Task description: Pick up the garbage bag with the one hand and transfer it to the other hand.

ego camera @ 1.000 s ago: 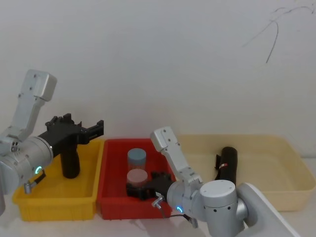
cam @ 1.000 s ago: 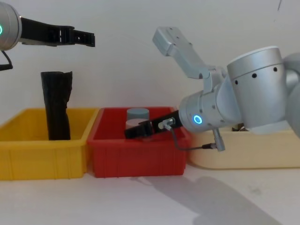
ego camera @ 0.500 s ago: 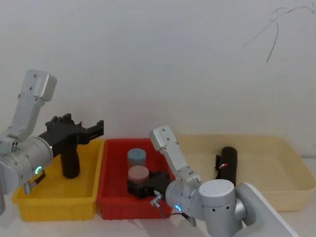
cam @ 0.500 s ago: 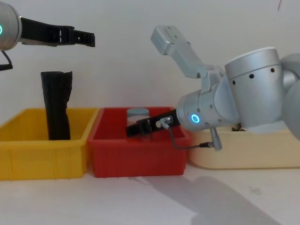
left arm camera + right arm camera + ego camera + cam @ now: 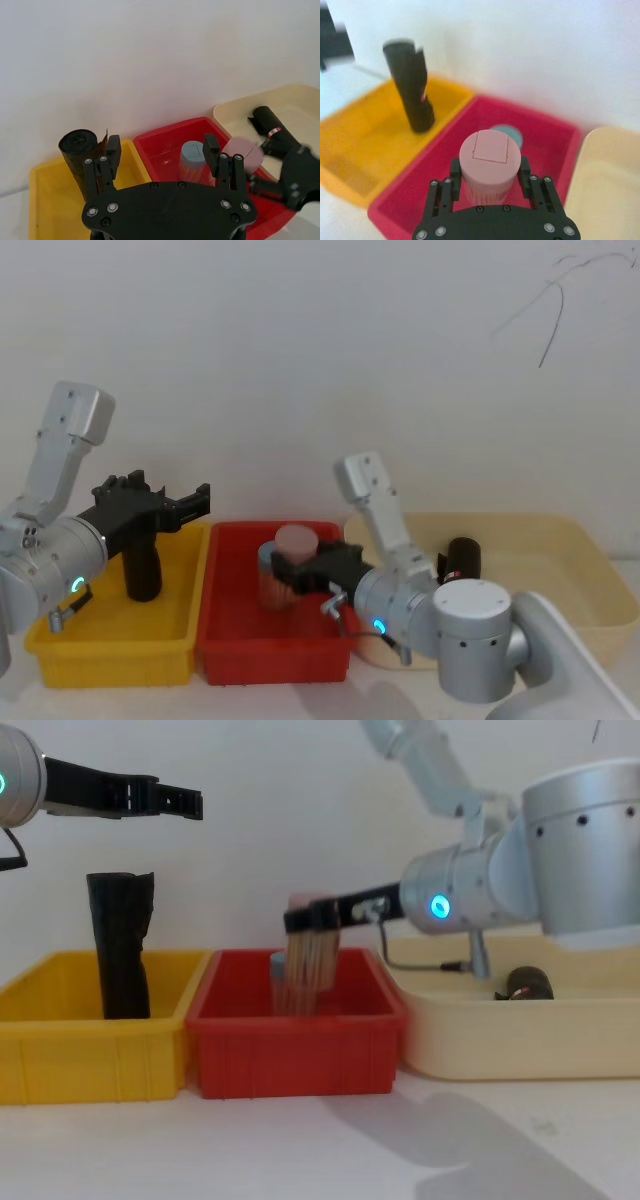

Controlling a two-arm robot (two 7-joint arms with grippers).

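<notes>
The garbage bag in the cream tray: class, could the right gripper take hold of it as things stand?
Probably not yet. The right gripper is over the red bin, its fingers shut on a pink-capped container. The garbage bag lies uncovered in the cream tray, so the gripper would likely have to release first.

Bulky silver-grey arms, rounded joints; left arm (image 5: 45, 545) green-teal light ring, right arm (image 5: 520, 885) blue ring (thin grey cable beneath). Black two-finger grippers, silver screws on mounting plates.

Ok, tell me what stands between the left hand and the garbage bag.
The right hand, shut on a pink canister above the red bin, sits between the left hand and the garbage bag in the beige tray.
</notes>
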